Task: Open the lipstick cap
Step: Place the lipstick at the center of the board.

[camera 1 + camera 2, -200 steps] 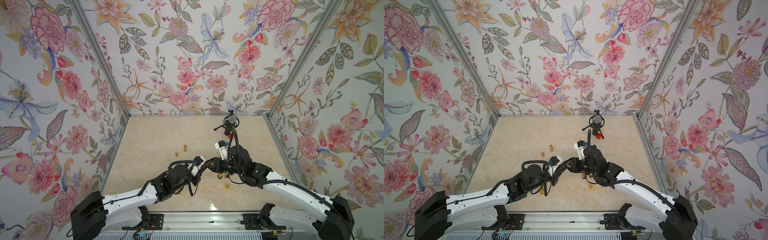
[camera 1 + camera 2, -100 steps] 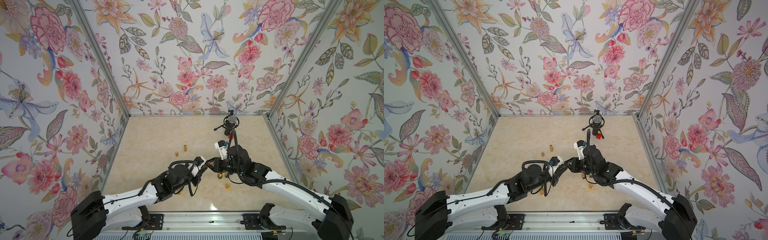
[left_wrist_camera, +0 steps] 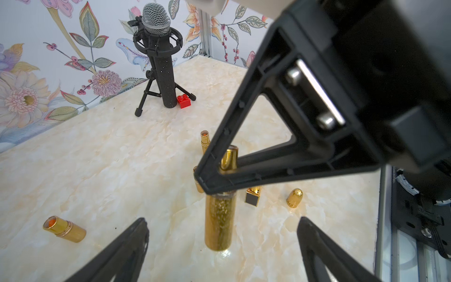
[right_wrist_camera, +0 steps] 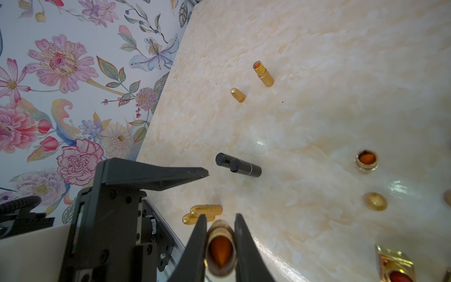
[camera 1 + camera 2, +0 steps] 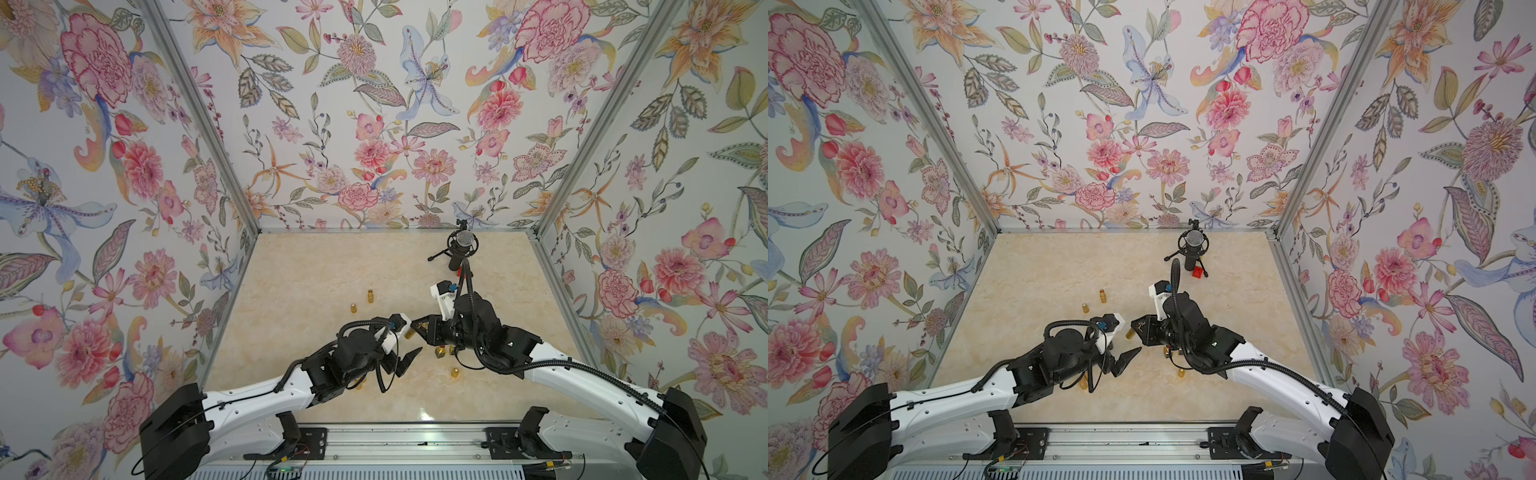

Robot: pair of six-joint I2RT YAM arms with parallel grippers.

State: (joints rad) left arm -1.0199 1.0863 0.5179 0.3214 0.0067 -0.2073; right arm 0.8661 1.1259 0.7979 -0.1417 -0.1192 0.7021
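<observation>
Pinching the lipstick [image 4: 220,249] between the pressed-together fingers of my right gripper [image 3: 207,180], I hold it clear of the table [image 5: 316,270], between my two arms near the middle of the workspace. The grip sits on the shiny sleeve by the open end, where the orange stick shows bare, so I judge the cap is off. Which of the loose gold caps belongs to it I cannot tell. My left gripper [image 3: 222,219] is spread wide, its fingers either side of the glittered body and touching nothing.

The risk I see is that narrow hold. The sleeve looks slick and most of the tube hangs beyond my pads, so a quick swing could pivot it or let it slide out. A careless pull-back on the left could clip the body. A drop could knock the bullet-shaped cap [image 3: 294,197] and the square lipstick [image 3: 253,196] on the table nearby.

My right arm reaches inward, wrist turned toward the left arm. The left arm stretches forward, fingers aimed back at it.
</observation>
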